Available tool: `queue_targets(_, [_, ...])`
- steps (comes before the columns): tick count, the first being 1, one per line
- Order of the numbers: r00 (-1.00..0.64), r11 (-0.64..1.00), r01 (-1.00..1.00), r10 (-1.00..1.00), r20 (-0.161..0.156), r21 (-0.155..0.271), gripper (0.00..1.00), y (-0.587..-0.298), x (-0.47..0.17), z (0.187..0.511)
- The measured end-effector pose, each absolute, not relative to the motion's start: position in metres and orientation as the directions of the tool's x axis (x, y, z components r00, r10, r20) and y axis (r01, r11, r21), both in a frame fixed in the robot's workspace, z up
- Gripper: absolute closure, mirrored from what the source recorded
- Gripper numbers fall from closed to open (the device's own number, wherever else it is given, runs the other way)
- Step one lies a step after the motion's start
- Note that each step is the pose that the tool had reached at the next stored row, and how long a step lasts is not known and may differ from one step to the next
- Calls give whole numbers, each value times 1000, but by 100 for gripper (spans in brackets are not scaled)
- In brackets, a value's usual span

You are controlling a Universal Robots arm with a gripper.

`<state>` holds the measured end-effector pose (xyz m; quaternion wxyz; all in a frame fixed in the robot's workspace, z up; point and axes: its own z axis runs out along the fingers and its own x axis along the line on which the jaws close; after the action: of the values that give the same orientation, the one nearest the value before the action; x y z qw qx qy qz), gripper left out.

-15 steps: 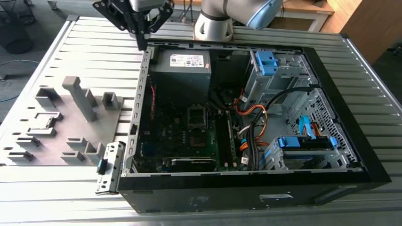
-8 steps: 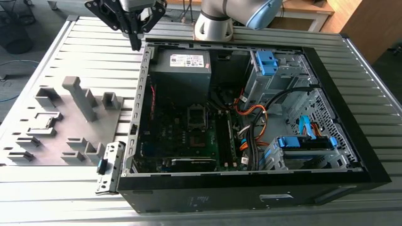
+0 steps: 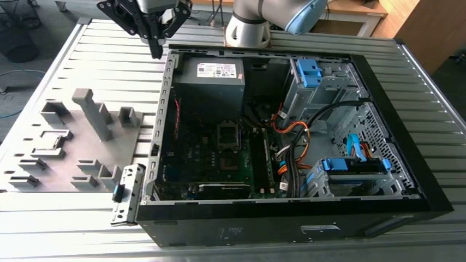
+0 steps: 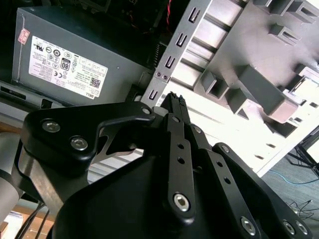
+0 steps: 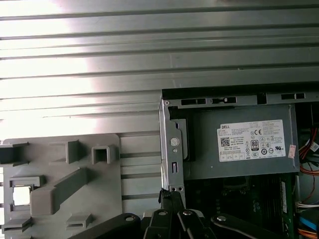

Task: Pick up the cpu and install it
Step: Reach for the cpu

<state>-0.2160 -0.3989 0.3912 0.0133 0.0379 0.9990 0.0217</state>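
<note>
Jaws closed, fingertips pressed together to a single point, nothing between them. Gripper (image 3: 156, 53) hangs fingers-down from the arm (image 3: 251, 24), which bends in from the far side of the table (image 3: 109, 60). In the exterior view the tip sits just outside the far corner of the computer case (image 3: 291, 218), on the exterior view's left of its side wall. It is above the table slats, and not in contact with them.

In both wrist views the fingertip point lies beside the case's perforated edge rail, close to the power supply (image 3: 211, 76).

Case lies open on its side. Motherboard (image 3: 211, 164) exposed, black socket frame (image 3: 227, 136) near its centre. Blue drive brackets (image 3: 309, 72) and orange cables (image 3: 297, 131) toward the exterior view's right.

Grey fixture plate (image 3: 73, 158) with upright blocks lies on the table to the exterior view's left of the case. The cpu (image 5: 21, 195) seems to be the pale square resting flat in a pocket of that plate, though glare washes it out. It is well apart from the gripper.

Table is ribbed silvery metal. Beyond it, wooden furniture (image 3: 415, 22) at the far corner.
</note>
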Motion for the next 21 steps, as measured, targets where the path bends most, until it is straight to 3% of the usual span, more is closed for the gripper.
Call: queue_targets(21, [-997,996,75,76,-28,45,89,-399,-219,389])
